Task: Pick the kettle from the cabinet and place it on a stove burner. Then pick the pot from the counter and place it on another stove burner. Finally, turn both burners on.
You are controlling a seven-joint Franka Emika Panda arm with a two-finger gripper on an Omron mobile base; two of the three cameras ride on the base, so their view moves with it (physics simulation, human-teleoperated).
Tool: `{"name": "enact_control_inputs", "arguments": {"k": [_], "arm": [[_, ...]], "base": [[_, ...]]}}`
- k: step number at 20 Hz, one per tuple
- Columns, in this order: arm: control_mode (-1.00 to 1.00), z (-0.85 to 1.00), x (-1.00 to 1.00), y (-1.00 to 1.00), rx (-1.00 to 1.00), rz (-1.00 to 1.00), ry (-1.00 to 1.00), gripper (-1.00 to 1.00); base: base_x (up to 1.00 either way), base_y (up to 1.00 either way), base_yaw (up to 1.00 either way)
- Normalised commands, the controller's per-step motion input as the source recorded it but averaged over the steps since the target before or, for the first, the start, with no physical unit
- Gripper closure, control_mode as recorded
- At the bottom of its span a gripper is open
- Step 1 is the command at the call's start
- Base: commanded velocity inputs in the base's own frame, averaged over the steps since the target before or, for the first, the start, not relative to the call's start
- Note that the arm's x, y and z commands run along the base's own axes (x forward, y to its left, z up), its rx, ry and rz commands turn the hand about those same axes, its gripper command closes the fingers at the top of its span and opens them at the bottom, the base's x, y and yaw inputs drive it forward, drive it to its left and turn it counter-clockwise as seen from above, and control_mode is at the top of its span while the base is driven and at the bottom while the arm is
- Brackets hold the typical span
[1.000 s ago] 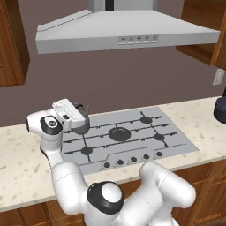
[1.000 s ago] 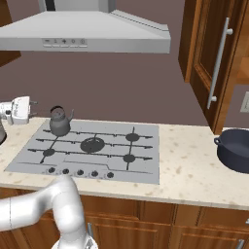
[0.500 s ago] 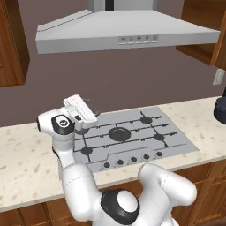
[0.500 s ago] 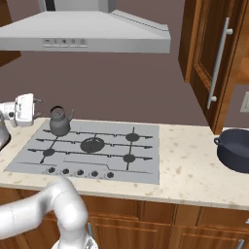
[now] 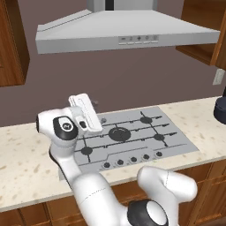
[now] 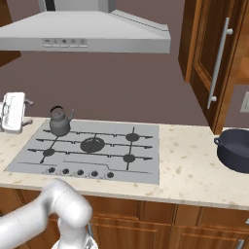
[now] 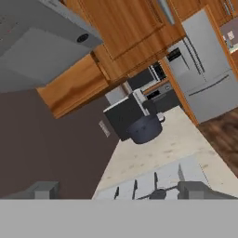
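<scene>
The pincer (image 7: 119,190) is spread as wide as it goes, both finger tips (image 7: 44,189) seen far apart at the bottom of the hand view, and nothing is pinched or touched between them. In the right base view the white hand (image 6: 13,112) is held up in the air just off the left edge of the cooktop (image 6: 87,151), above the table (image 6: 189,172), tilted toward the far right of the room.

Everything else can be placed off the cooktop. The kettle (image 6: 60,121) is parked on its back left burner (image 6: 57,131), upright, spout pointed right, so pretty near the hand but clearly apart from it. From the left base view it is hidden behind the hand (image 5: 86,112), so none of it is made out there. The other burners are bare, and the row of small dark knobs (image 6: 80,172) is lined up along the front edge.

The pot (image 6: 236,148) is sat on the table well to the right of the cooktop, cut off by the frame edge. It is also caught in the hand view (image 7: 145,129), in front of a boxy white-and-black coffee machine (image 7: 125,116). The cabinet (image 6: 214,53) with its long silver handle is hung up and to the right of the cooktop, door swung open, and the range hood (image 6: 82,31) is mounted directly above it.
</scene>
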Motion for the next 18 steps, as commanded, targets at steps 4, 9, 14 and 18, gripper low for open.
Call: {"name": "enact_control_inputs", "arguments": {"k": [4, 9, 14, 18], "arm": [[-1.00, 0.26, -0.75, -0.28, 0.23, -0.05, -0.08, -1.00], [-1.00, 0.16, -0.60, -0.38, 0.17, 0.00, -0.06, -1.00], [-1.00, 0.11, -0.23, -0.46, 0.10, 0.00, -0.10, -1.00], [-1.00, 0.15, -0.23, -0.46, 0.11, 0.00, -0.06, -1.00]], "base": [[0.00, 0.00, 0.00], [0.00, 0.00, 0.00], [0.00, 0.00, 0.00], [0.00, 0.00, 0.00]]}}
